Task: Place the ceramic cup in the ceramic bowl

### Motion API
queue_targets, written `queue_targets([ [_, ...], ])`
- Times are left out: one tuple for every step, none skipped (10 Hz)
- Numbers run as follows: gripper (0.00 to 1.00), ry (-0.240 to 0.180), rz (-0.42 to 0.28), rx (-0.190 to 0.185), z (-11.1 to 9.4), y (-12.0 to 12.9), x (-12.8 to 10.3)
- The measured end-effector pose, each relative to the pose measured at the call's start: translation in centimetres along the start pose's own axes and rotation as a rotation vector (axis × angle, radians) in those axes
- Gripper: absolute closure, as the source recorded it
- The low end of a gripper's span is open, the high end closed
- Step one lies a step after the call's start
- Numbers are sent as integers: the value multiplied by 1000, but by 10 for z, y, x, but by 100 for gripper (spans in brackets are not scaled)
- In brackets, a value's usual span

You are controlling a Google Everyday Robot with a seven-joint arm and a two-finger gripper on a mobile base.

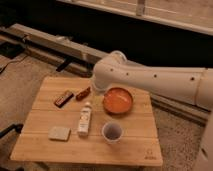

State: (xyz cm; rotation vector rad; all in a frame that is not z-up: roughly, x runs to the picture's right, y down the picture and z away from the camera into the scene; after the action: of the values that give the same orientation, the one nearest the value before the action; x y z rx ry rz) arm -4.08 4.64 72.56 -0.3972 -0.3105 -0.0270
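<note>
The small pale white-lavender round ceramic cup is standing upright on the light wooden slatted surface, toward the near edge and a little right of the middle, with its dark opening facing up. The round shallow orange-red glossy ceramic bowl is sitting just beyond it on the far side, close to the cup but apart from it. The white robot arm is reaching in from the right, and its gripper is hanging over the far part of the surface, just left of the bowl and well apart from the cup; I cannot tell how the gripper is set. A white labelled plastic bottle is lying on its side just left of the cup. A pale flat rectangular pad is lying near the bottle's left side. A dark brown rectangular bar and a smaller reddish-brown bar are lying at the far left, just beside the gripper
</note>
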Motion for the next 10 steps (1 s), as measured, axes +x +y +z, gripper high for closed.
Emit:
queue_targets([
  [20, 16, 42, -7, -1, 17, 8],
  [20, 31, 75, -10, -1, 29, 15],
  [20, 52, 121, -14, -5, 43, 25],
  [20, 71, 155, -19, -9, 53, 33],
  [20, 85, 170, -25, -11, 59, 38],
  [20, 102, 192, -42, -11, 68, 40],
  [20, 114, 205, -55, -12, 75, 43],
  [20, 124, 215, -62, -12, 79, 47],
  [20, 138, 228, -70, -10, 84, 51],
  [20, 146, 237, -82, -6, 88, 52],
])
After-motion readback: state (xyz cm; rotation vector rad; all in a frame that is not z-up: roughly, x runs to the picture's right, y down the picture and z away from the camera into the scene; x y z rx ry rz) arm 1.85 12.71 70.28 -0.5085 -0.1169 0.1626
